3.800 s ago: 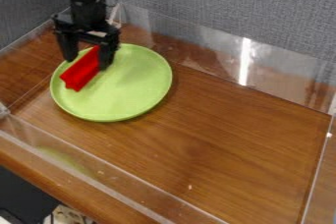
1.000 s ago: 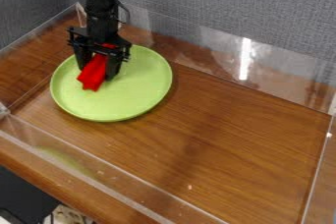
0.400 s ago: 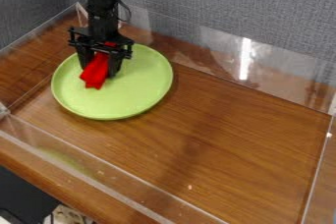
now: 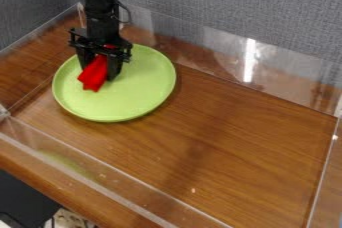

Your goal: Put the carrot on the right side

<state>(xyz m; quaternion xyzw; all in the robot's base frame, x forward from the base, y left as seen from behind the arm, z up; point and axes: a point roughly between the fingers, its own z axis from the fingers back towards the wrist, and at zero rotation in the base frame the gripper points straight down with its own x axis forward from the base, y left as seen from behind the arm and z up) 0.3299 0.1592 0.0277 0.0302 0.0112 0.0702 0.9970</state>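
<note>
The carrot [image 4: 94, 74], a bright red blocky bar, lies on the left half of the round lime-green plate [image 4: 140, 97]. My black gripper [image 4: 100, 60] points straight down over the carrot's upper end. Its fingers are closed against both sides of the red bar, so it is shut on the carrot. The carrot's top end is hidden between the fingers.
The plate sits at the back left of a brown wooden tabletop [image 4: 227, 142]. Clear acrylic walls [image 4: 247, 57] ring the table on all sides. A grey fabric backdrop stands behind.
Since the oldest frame the gripper has shifted right, turned, and closed on the carrot. Over the last second the gripper and carrot have moved slightly left.
</note>
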